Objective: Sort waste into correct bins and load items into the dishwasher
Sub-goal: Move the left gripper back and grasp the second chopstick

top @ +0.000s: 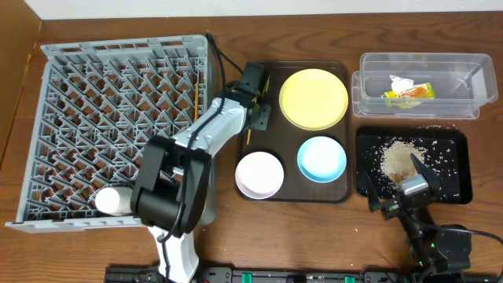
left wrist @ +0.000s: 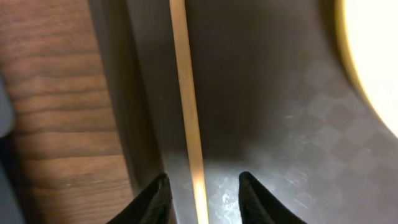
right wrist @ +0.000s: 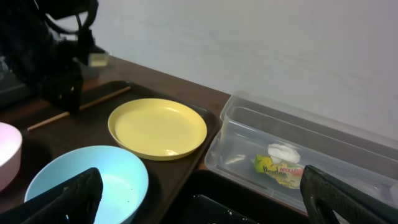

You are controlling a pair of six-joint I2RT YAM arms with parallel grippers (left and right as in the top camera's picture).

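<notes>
While the jaws of the left gripper (left wrist: 202, 190) stand apart above the brown tray (left wrist: 267, 124), a wooden chopstick (left wrist: 185, 93) is framed between them, touched by neither; the jaws of the right gripper (right wrist: 202, 193) are spread wide, the yellow plate (right wrist: 157, 127) ahead of them.

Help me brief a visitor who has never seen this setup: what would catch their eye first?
The big grey dish rack fills the left of the scene. Beside it, the left gripper stands open astride a wooden chopstick on the dark brown tray, near the bright yellow plate. At right, a clear tub holds a green-and-orange wrapper, and a black tray beside it is strewn with rice-like crumbs.
</notes>
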